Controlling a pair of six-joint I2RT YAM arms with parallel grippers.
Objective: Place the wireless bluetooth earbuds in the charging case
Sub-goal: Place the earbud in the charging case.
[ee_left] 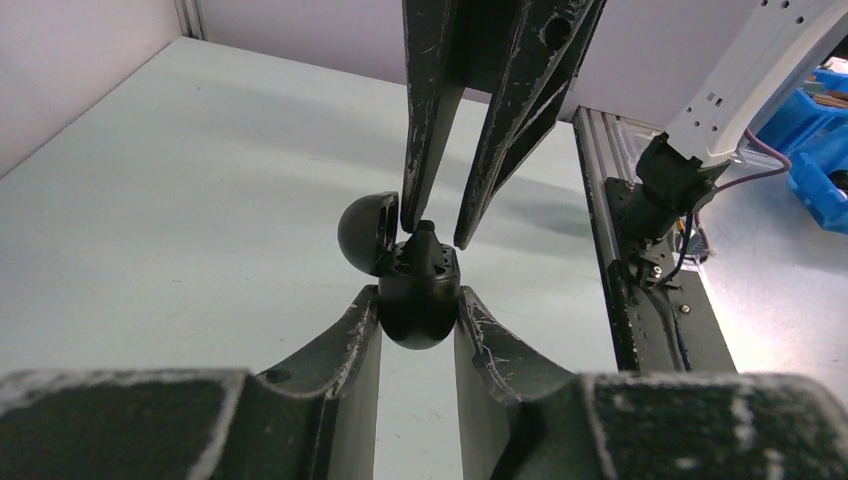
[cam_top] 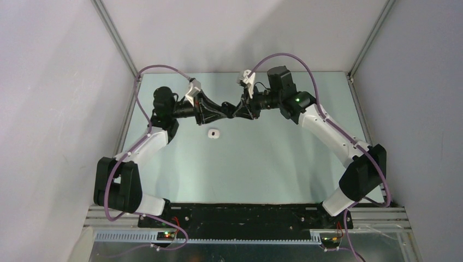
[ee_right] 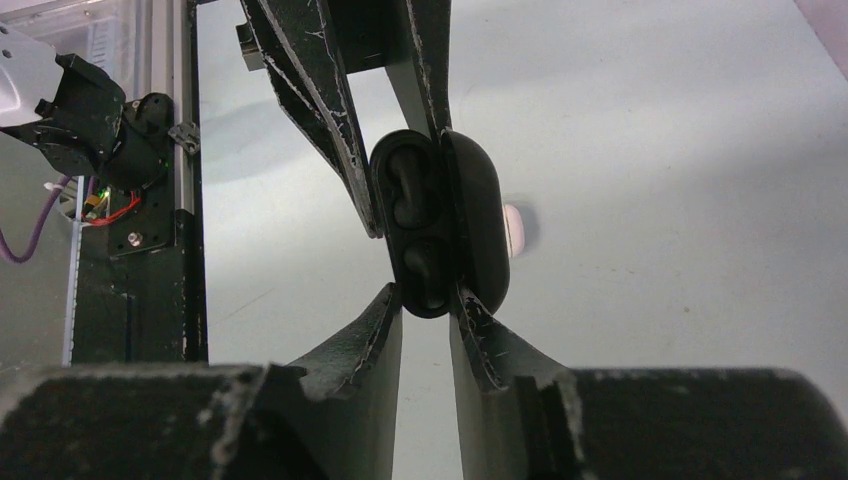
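The black charging case [ee_left: 420, 310] is held off the table with its lid [ee_left: 362, 235] swung open. My left gripper [ee_left: 420, 300] is shut on the case body. In the right wrist view the open case [ee_right: 480, 220] faces me with one black earbud [ee_right: 405, 195] in the upper socket and another [ee_right: 425, 272] in the lower one. My right gripper [ee_right: 427, 298] is only slightly open, its tips either side of the lower bud. From the left wrist, that bud [ee_left: 425, 240] pokes up from the case between the right fingers [ee_left: 420, 190]. Overhead, both grippers [cam_top: 225, 108] [cam_top: 240, 109] meet at the back centre.
A small white case [cam_top: 214, 133] lies on the table just in front of the grippers, a blur behind the black case [ee_right: 518, 228]. Metal frame rails [ee_left: 600, 210] run along the table edges. Blue bins [ee_left: 815, 130] sit beyond the rail.
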